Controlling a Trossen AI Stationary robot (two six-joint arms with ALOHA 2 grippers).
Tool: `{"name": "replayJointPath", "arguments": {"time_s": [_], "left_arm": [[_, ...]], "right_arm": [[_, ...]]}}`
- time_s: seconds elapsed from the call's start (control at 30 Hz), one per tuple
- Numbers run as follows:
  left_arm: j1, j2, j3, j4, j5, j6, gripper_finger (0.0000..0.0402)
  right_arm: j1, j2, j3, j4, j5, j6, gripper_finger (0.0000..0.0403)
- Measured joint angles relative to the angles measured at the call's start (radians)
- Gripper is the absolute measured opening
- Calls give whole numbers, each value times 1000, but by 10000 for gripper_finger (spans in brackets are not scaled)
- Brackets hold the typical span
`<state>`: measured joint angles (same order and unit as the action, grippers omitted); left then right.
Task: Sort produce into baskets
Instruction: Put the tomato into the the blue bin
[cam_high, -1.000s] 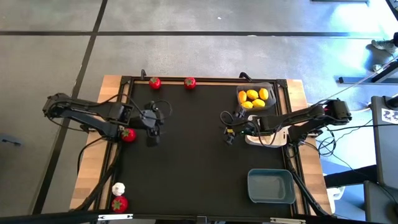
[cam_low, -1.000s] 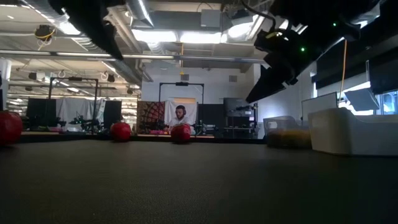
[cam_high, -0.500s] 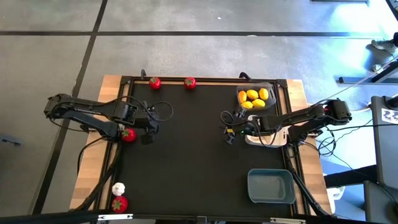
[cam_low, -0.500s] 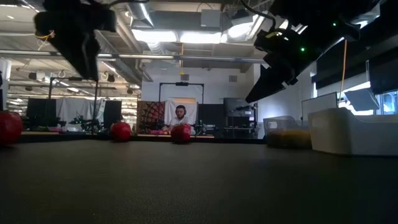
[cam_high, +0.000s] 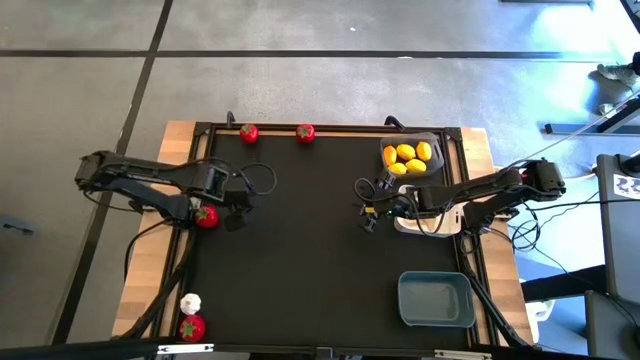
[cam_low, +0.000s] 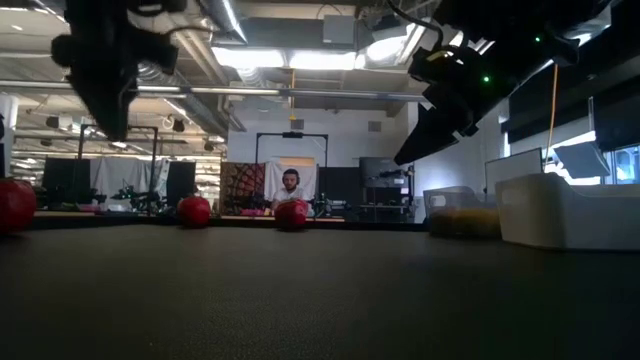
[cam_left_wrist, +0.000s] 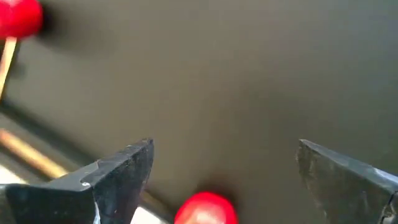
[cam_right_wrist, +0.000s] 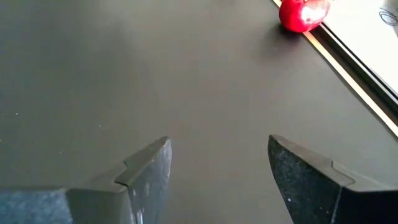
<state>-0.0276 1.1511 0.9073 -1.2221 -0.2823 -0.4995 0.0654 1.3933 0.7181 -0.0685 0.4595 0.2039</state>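
The black mat (cam_high: 320, 230) is seen filling the middle of the high view, framed by a strip of bare wooden table (cam_high: 178, 135) on the left and right. A wide stretch of the mat's centre and lower middle lies free of objects.

Against the frame of a second ago, the left gripper (cam_high: 234, 205) has been drawn back toward the left of the frame, closer to the red fruit (cam_high: 206, 216) at the mat's left edge; its jaws have been spread and are now seen wide apart and empty in the left wrist view, with that fruit (cam_left_wrist: 206, 208) low between the fingers (cam_left_wrist: 124, 168). The right gripper (cam_high: 368, 208) is unchanged, held right of centre with its jaws parted on nothing.

At the right of the frame, the blue-grey basket (cam_high: 436, 300) sits empty at lower right, the white basket (cam_high: 432, 222) is largely covered by the right arm, and the dark grey basket (cam_high: 410, 157) at upper right holds the yellow lemons (cam_high: 410, 158).

Two more red fruits (cam_high: 249, 133) (cam_high: 305, 132) rest on the mat's top edge. At lower left, on the mat's edge, a white bulb (cam_high: 190, 302) lies just above another red fruit (cam_high: 191, 327).

No readable writing is shown.
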Motion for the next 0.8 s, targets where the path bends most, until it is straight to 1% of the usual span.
{"name": "replayJointPath", "arguments": {"time_s": [0.1,0.23,0.43,0.6,0.8], "left_arm": [[11,43,0,-64,23,0,384],[22,110,0,-164,80,0,384],[22,200,0,-282,124,20,384],[22,250,0,-287,175,84,384],[22,281,0,-288,188,113,384]], "right_arm": [[0,0,0,0,0,0,266],[0,0,0,1,0,0,266],[0,0,0,0,0,0,266],[0,0,0,-1,-8,1,266],[0,0,0,-6,-8,1,266]]}}
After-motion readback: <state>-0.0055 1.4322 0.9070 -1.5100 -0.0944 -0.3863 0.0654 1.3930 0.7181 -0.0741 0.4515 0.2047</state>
